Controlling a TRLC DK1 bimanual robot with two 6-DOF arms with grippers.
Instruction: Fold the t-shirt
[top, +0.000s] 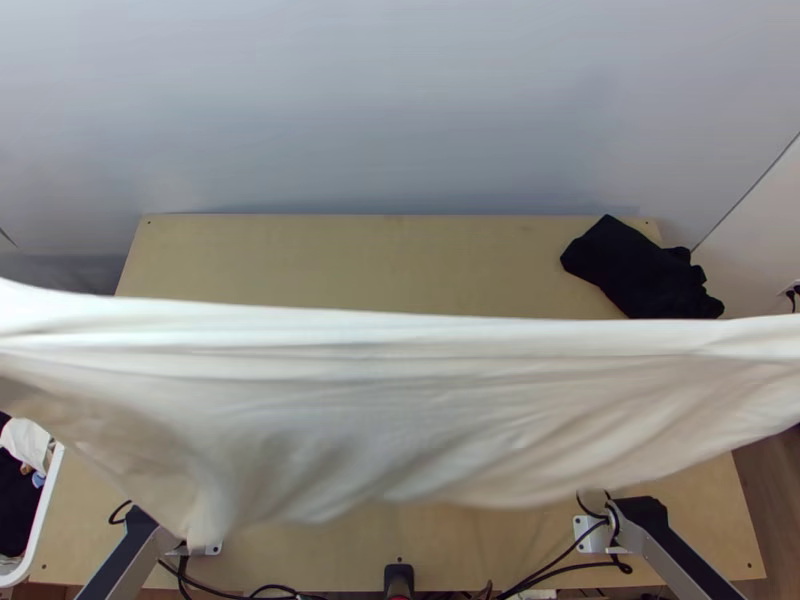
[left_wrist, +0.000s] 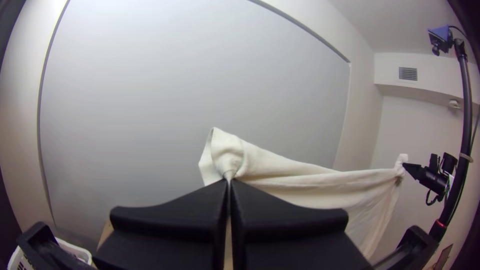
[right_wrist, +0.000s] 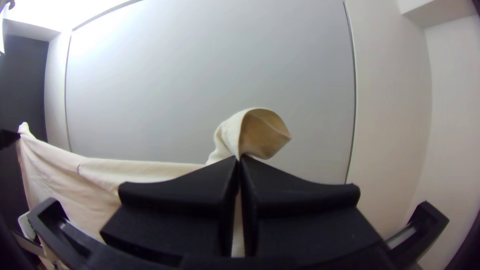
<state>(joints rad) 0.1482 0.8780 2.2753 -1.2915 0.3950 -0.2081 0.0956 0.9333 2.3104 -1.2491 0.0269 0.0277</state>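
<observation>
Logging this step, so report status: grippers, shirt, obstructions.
Left gripper and right gripper shut on white cloth. Cloth stretched between them, held up over table, not folded. Black cloth at table's far right corner.

Free room over far side of table (top: 350, 262) — white t-shirt (top: 400, 410) nearer, black cloth (top: 640, 270) at right

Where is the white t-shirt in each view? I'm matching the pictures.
Top view: the t-shirt spans the picture's width, above the table.
Left wrist view: the t-shirt runs from the left gripper to the right gripper.
Right wrist view: the t-shirt runs from the right gripper toward the left.
Shared landmark: large grey panel behind.
</observation>
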